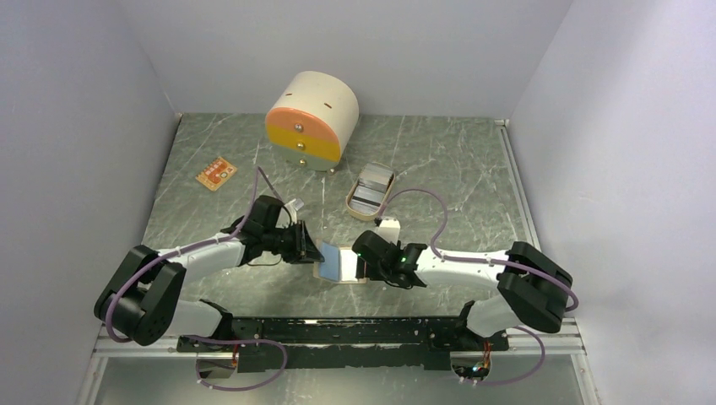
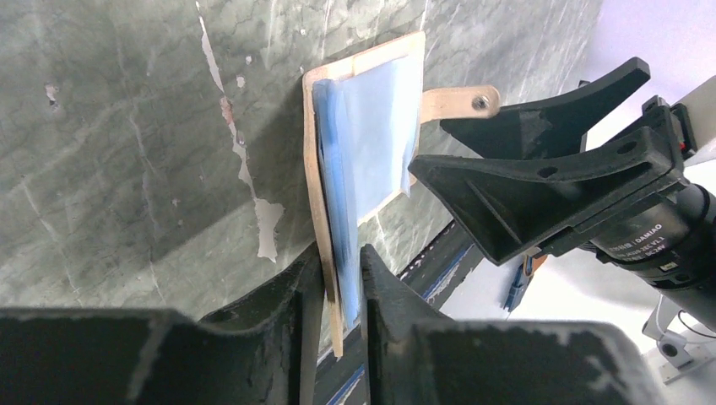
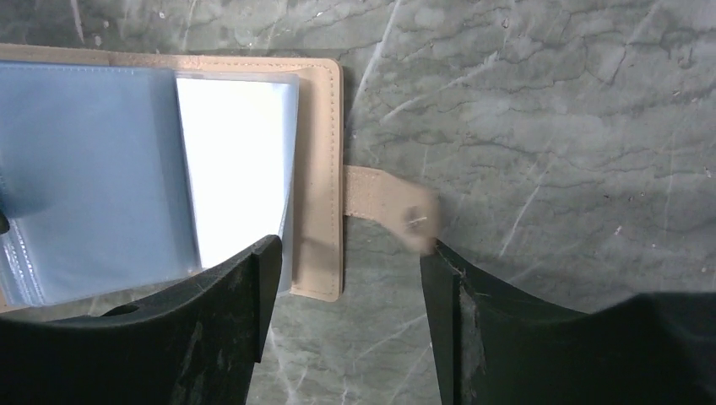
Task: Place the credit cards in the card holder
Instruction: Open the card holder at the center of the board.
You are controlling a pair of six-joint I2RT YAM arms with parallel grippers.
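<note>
The tan card holder [image 1: 340, 275] lies open near the front middle of the table, with light blue plastic leaves [image 1: 331, 260] showing. My left gripper [image 1: 316, 251] is shut on its left edge; in the left wrist view the jaws [image 2: 342, 270] pinch the tan cover [image 2: 312, 169] and a blue leaf [image 2: 371, 126] together. My right gripper [image 1: 361, 257] is open and empty over the holder's right edge [image 3: 325, 126]. Its gripper gap [image 3: 350, 253] spans the cover rim and the snap tab [image 3: 380, 202]. Grey-silver credit cards [image 1: 369, 192] lie in the oval tray.
The beige oval tray [image 1: 352, 202] sits just behind the holder. The round cream drawer box [image 1: 311, 118] with an orange-yellow front stands at the back. A small orange card-like piece [image 1: 216, 174] lies back left. Walls close in on both sides.
</note>
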